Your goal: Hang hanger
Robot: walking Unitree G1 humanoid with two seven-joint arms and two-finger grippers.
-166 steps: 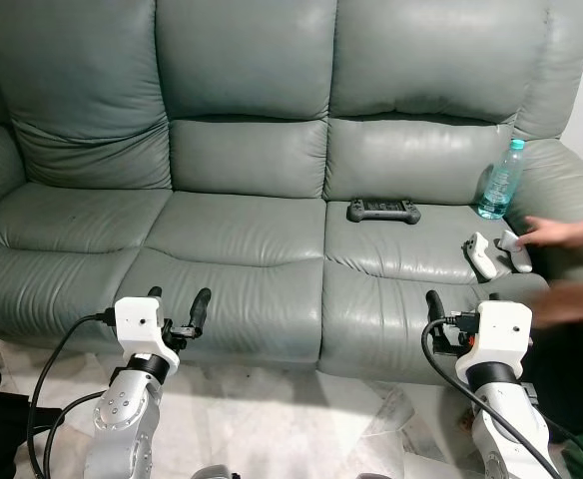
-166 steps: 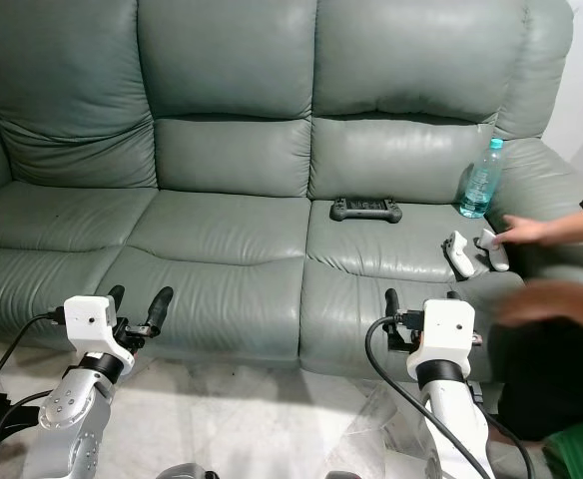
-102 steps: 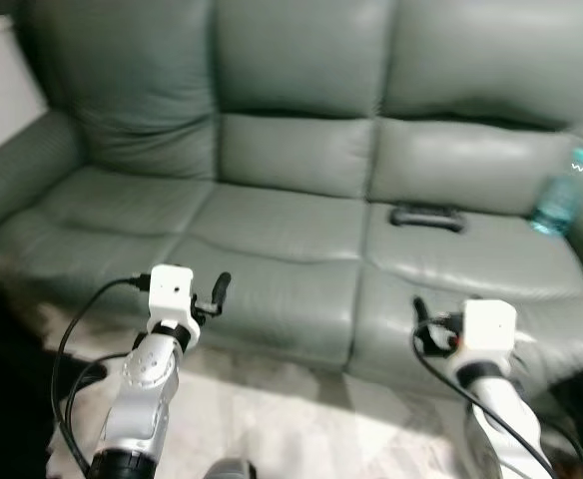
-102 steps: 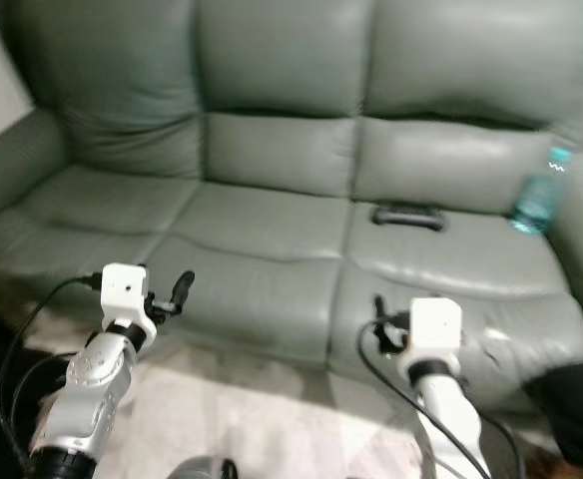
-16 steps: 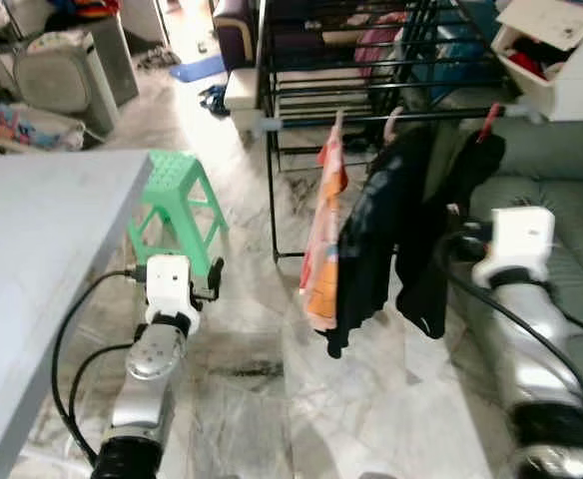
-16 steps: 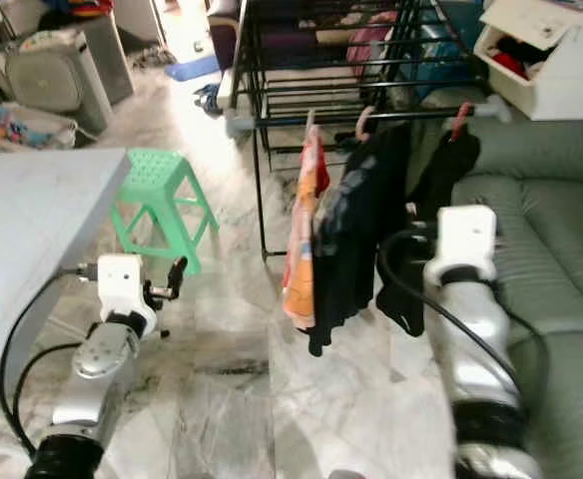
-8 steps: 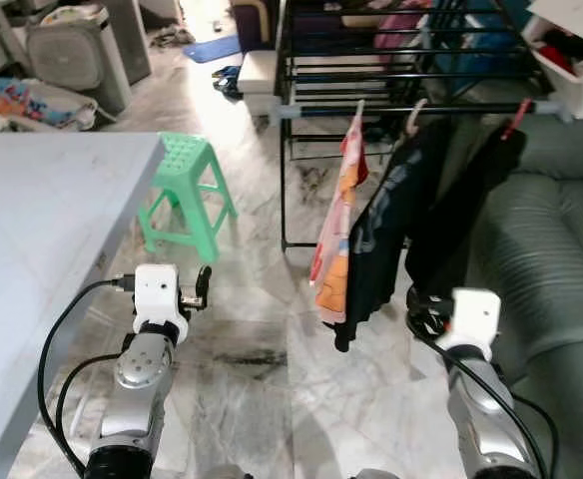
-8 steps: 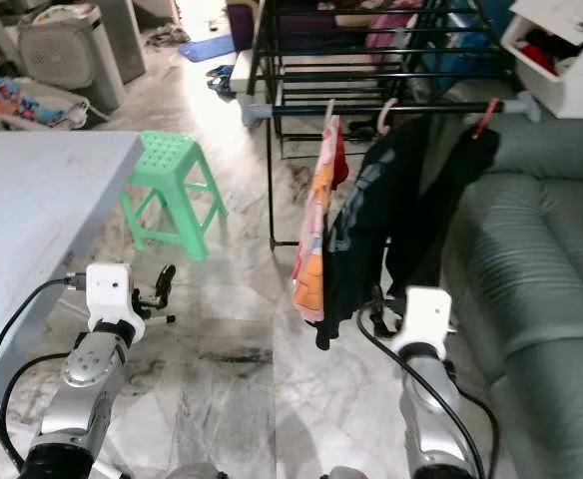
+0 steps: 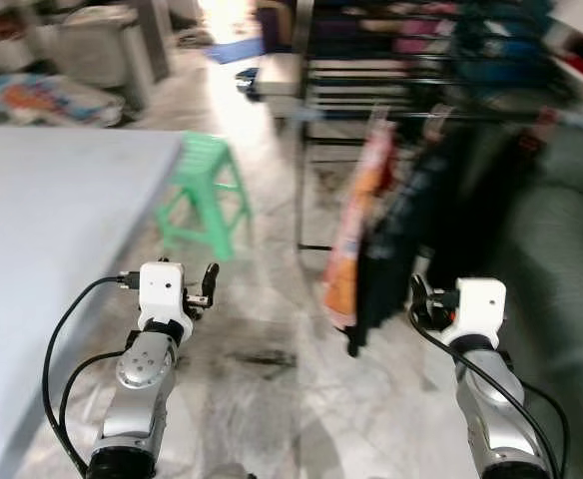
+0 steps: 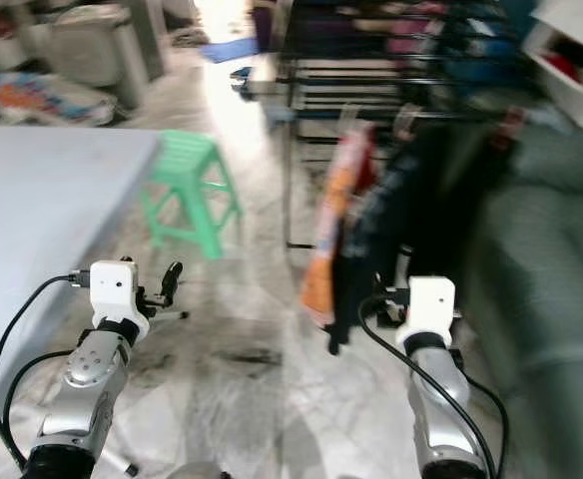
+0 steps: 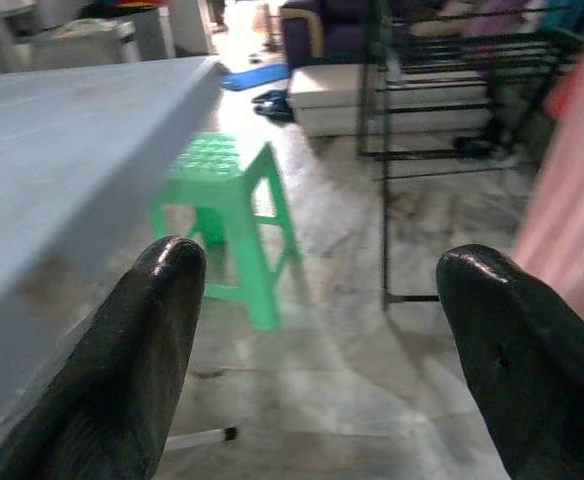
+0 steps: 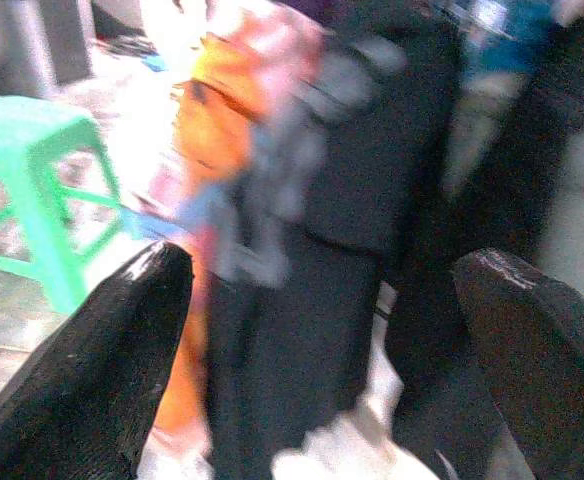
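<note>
A black drying rack [image 9: 411, 110] stands ahead, blurred in the eye views. On its front bar hang an orange garment [image 9: 354, 235] and black garments [image 9: 416, 225]; their hangers are too blurred to make out. My left gripper [image 11: 322, 275] is open and empty, held at waist height over the floor and facing the green stool. My right gripper [image 12: 327, 270] is open and empty too, a short way before the hanging clothes, with the orange garment [image 12: 217, 150] and black cloth [image 12: 392, 170] ahead of it. Both arms show at waist height, the left gripper [image 9: 208, 283] and the right gripper [image 9: 417, 297].
A green plastic stool [image 9: 208, 195] stands on the marble floor left of the rack. A large grey table [image 9: 42, 259] runs along my left. A grey sofa [image 10: 556, 269] lies to the right. Boxes and clutter sit at the back left.
The camera has shifted and the picture is now blurred. Over the last second my right arm stayed near the black clothes at waist height. Both grippers stay open.
</note>
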